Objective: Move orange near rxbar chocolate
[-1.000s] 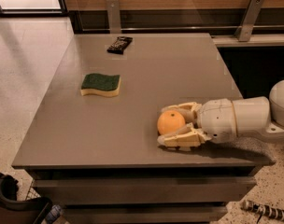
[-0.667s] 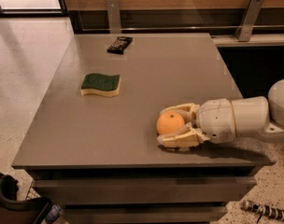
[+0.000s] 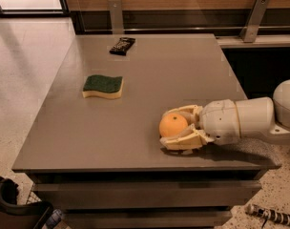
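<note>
- Gripper sits low over the counter, near the front-right edge; its arm comes in from 3 o'clock.
- Jaws are clamped on the orange, one on its far side, one on its near side, both touching the skin.
- Orange is down at counter level. I can't tell whether it's resting on the surface or just off it.
- Rxbar chocolate lies flat at approx. 11 o'clock from the orange, close to the counter's far edge and well apart from the fruit.
- Sponge, green side up, is at approx. 10 o'clock from the orange, btwn bar and front edge, touching neither.
</note>
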`<state>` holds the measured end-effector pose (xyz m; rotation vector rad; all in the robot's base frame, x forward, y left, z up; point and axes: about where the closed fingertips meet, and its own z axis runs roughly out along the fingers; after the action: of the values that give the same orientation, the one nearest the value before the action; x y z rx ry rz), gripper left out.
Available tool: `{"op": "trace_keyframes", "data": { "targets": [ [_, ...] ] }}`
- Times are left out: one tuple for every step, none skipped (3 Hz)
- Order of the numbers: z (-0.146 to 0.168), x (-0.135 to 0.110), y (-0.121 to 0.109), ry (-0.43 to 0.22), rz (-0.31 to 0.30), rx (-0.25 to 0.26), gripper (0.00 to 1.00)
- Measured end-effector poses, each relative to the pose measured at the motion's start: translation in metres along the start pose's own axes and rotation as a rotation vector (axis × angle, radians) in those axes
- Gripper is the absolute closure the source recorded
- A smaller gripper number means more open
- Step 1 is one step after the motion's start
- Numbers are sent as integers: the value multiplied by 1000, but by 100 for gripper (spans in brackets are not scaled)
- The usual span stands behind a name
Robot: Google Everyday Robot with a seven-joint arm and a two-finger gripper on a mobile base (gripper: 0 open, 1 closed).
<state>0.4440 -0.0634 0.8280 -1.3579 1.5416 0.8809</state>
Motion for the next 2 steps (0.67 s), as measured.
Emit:
{"op": "trace_keyframes", "data": {
  "targets": [
    [6,-12,-34,-13,34,-18,100],
    [29,-13,-107,3,132,-69,100]
  ]
}}
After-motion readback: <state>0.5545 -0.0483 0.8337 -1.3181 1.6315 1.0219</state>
